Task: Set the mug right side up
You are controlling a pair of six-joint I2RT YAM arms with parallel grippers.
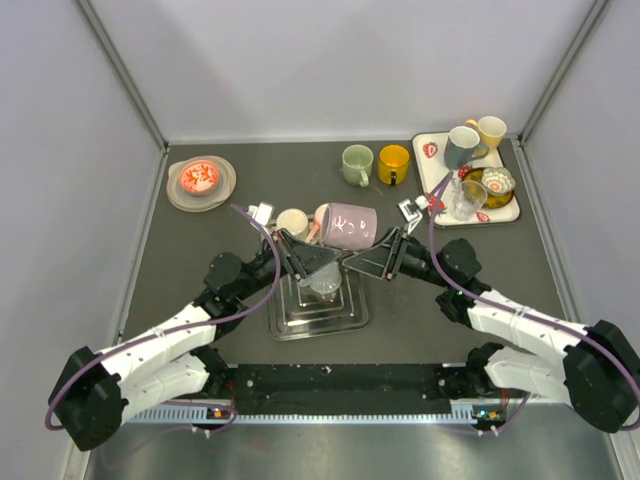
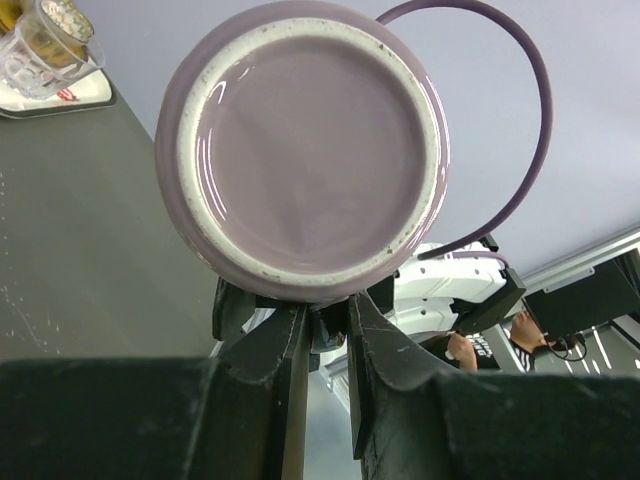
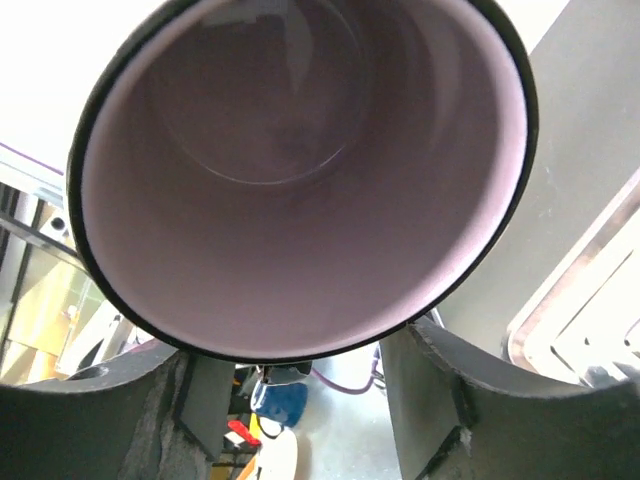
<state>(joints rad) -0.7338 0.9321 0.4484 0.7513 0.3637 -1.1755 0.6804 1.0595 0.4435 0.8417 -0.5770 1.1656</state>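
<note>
Purple mug (image 1: 347, 225) lies on its side in the air, mid-worktop (image 1: 200, 250), over the clear tray (image 1: 340, 320). L gripper (image 2: 328, 318) has jaws nearly together, pinching the mug's handle. R gripper (image 3: 295, 365) has jaws spread, beside the mug's open mouth, no visible contact

cup crowds left of mug (image 1: 348, 224); room right.

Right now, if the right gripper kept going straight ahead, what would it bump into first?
The left gripper's fingers. The purple mug's open mouth faces the right gripper, just past the spread fingers, so the gripper would probably hit the rim or slip inside. How close it is, I can't tell.
</note>
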